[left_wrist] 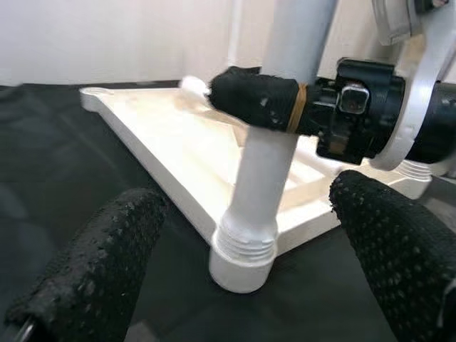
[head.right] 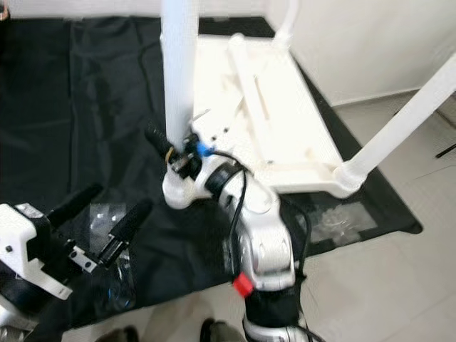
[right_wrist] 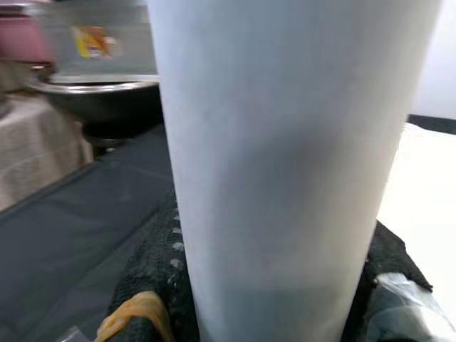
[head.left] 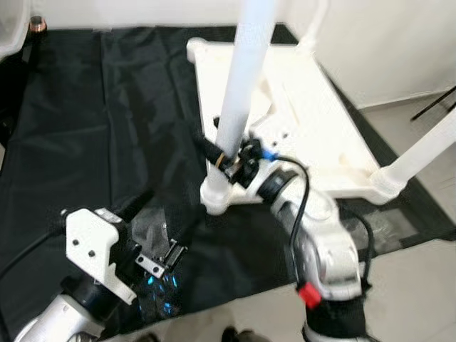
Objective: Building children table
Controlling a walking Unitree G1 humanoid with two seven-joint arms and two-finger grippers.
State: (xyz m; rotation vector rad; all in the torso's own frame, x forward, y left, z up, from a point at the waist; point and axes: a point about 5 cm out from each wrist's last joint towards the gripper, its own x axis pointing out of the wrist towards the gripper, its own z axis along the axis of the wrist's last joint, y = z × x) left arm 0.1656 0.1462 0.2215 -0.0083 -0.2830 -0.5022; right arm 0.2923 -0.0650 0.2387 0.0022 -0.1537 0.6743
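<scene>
A white children's table (head.left: 313, 121) lies upside down on a black cloth (head.left: 107, 107). One white leg (head.left: 242, 78) stands upright in the table's near left corner socket (head.left: 217, 196). My right gripper (head.left: 224, 158) is shut around the low part of this leg (right_wrist: 285, 157), just above the socket. My left gripper (head.right: 107, 210) hovers open over the cloth to the near left of the leg, its black fingers (left_wrist: 92, 271) pointing toward the leg's base (left_wrist: 246, 249) without touching it.
Two more white legs stand on the table, at the near right corner (head.left: 420, 153) and the far corner (head.left: 313, 21). Clear plastic bags lie on the cloth (head.left: 153, 228) (head.right: 335, 221). A white wall (head.right: 370, 43) rises at the right. Pale floor (head.left: 413, 285) borders the cloth.
</scene>
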